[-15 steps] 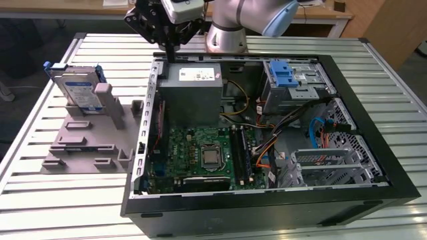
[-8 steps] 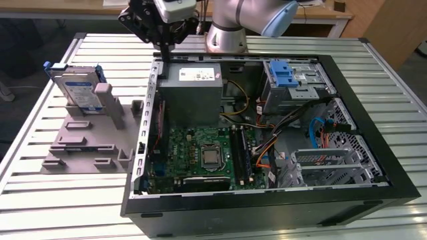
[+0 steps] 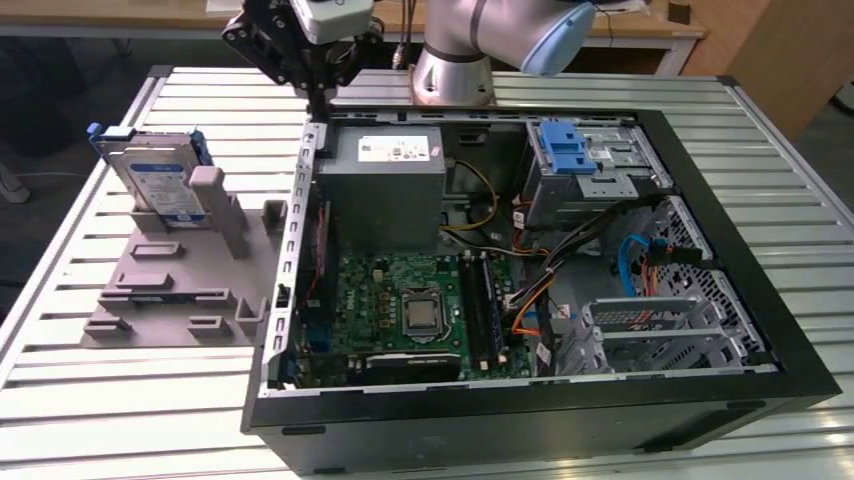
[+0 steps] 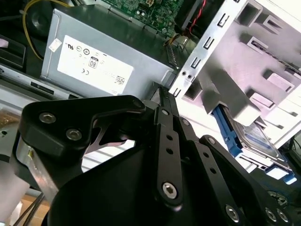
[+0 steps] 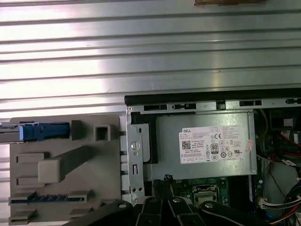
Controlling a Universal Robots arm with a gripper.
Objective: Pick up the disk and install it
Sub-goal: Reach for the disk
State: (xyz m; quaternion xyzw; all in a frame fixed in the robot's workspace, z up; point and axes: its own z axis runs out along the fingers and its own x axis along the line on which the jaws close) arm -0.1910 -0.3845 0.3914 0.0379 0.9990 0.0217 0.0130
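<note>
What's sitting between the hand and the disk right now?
In the exterior view, just bare slatted tabletop separates the hand from the disk standing in its grey fixture.

Arm (image 3: 461, 35) cut off, disk (image 4: 255, 135) — partly hidden
</note>
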